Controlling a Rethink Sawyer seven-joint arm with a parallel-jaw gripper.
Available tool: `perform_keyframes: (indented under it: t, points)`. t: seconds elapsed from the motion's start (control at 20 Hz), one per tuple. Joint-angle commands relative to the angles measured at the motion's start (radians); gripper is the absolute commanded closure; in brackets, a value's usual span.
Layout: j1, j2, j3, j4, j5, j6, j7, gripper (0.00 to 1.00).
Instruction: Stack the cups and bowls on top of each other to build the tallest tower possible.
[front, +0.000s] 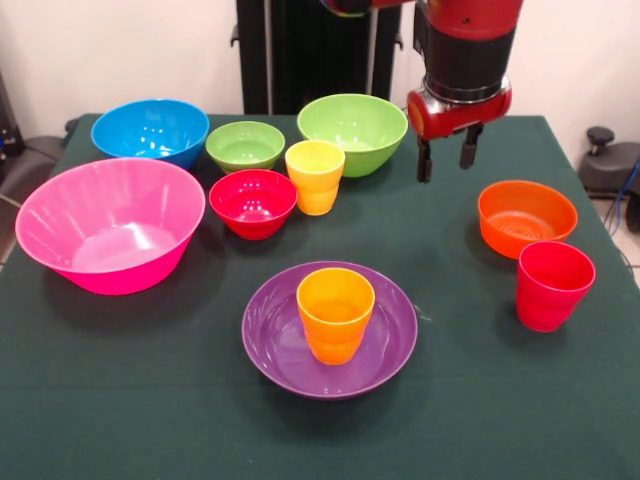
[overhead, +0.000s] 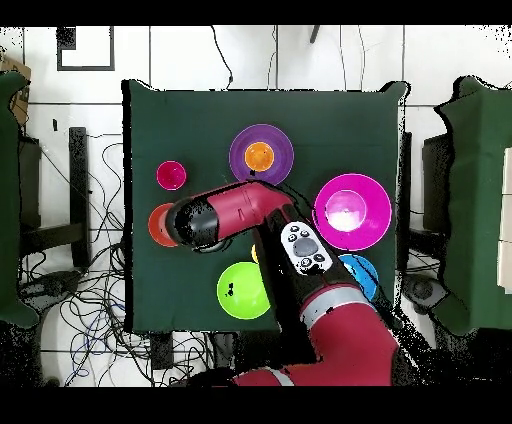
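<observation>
The orange cup (front: 335, 313) stands upright in the shallow purple bowl (front: 272, 345) at the table's front middle; both also show in the overhead view, cup (overhead: 259, 155) in bowl (overhead: 240, 158). My gripper (front: 446, 160) hangs open and empty above the table, between the large lime green bowl (front: 352, 132) and the small orange bowl (front: 527, 217). The red cup (front: 553, 285) stands beside the orange bowl. The yellow cup (front: 315, 176) stands by the small red bowl (front: 253, 202) and the small green bowl (front: 245, 146). The blue bowl (front: 151, 130) and the big pink bowl (front: 110, 225) are at the left.
In the overhead view my arm (overhead: 240, 215) lies across the table's middle and covers part of the orange bowl (overhead: 157, 225) and the yellow cup. The green cloth (front: 120, 400) covers the table. Cables lie on the floor around it.
</observation>
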Motion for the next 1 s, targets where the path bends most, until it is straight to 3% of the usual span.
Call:
perform_keyframes:
  t: [0.05, 0.4, 0.6, 0.7, 1.0]
  points:
    - [0.032, 0.061, -0.060, 0.018, -0.005, -0.072, 0.151, 0.00]
    - [0.049, 0.054, -0.075, 0.026, 0.015, -0.081, 0.155, 0.00]
    - [0.001, -0.035, -0.060, 0.102, 0.026, 0.011, 0.059, 0.00]
    - [-0.017, -0.063, -0.055, 0.146, 0.033, 0.000, 0.054, 0.00]
    - [-0.010, -0.040, -0.052, 0.130, 0.034, -0.021, 0.074, 0.00]
